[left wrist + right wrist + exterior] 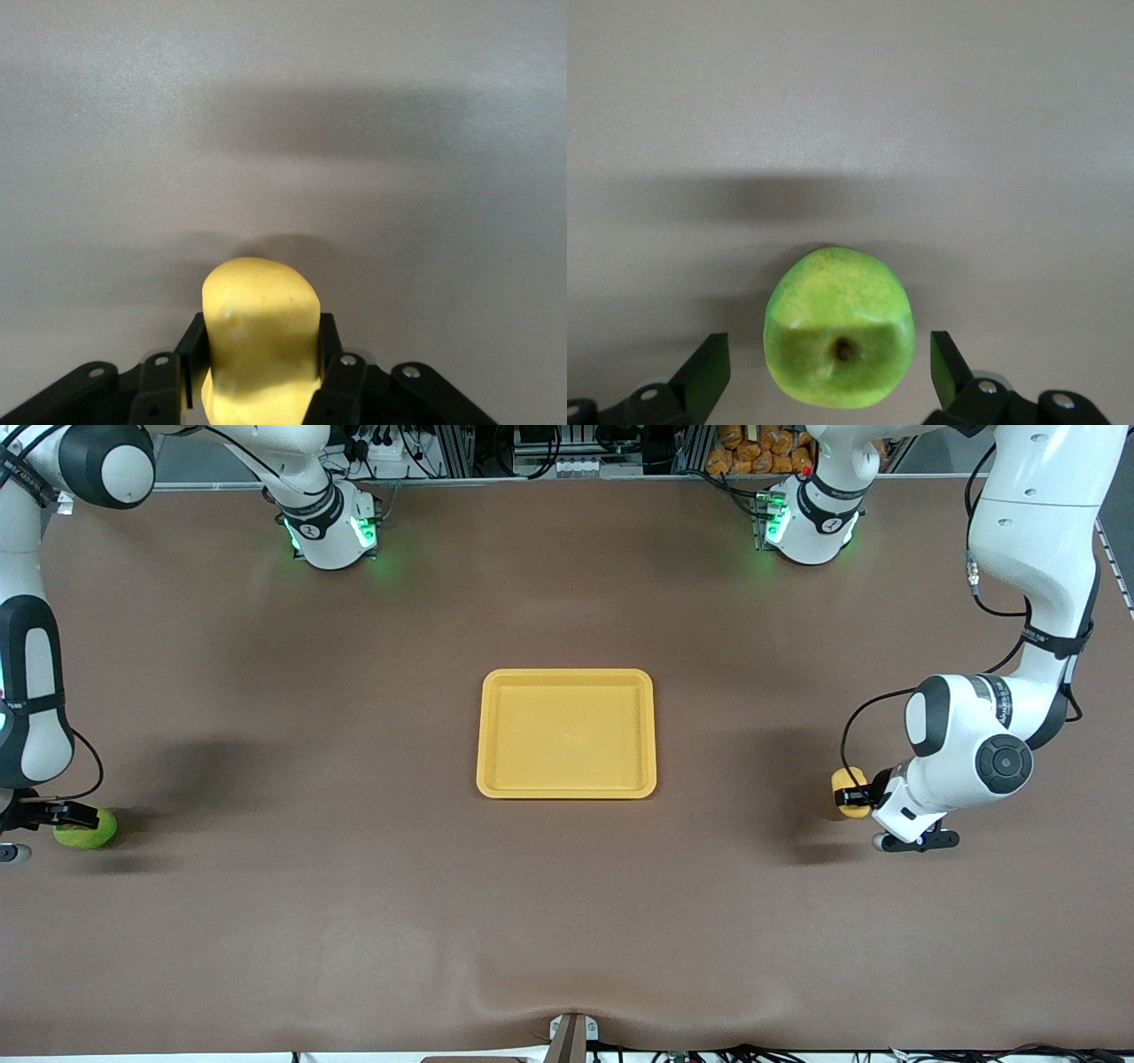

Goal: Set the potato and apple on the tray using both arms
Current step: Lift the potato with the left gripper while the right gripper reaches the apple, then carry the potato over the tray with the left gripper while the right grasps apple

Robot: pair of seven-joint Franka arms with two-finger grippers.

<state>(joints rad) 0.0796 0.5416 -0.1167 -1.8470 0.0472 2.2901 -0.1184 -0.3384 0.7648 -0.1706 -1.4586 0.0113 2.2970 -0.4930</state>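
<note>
The yellow-orange potato (pixel 847 783) is held just above the brown table toward the left arm's end. My left gripper (pixel 858 797) is shut on it; in the left wrist view the fingers (pixel 330 341) press both sides of the potato (pixel 257 297), a little above the table. The green apple (pixel 87 829) sits on the table toward the right arm's end. My right gripper (pixel 55 815) is open around it; in the right wrist view the apple (pixel 833 292) lies between the fingers (pixel 943 354) with gaps on both sides. The yellow tray (pixel 567 676) lies empty mid-table.
The arms' green-lit bases (pixel 332 531) (pixel 802 522) stand along the table's edge farthest from the front camera. A small bracket (pixel 571 1032) sits at the table's edge nearest that camera.
</note>
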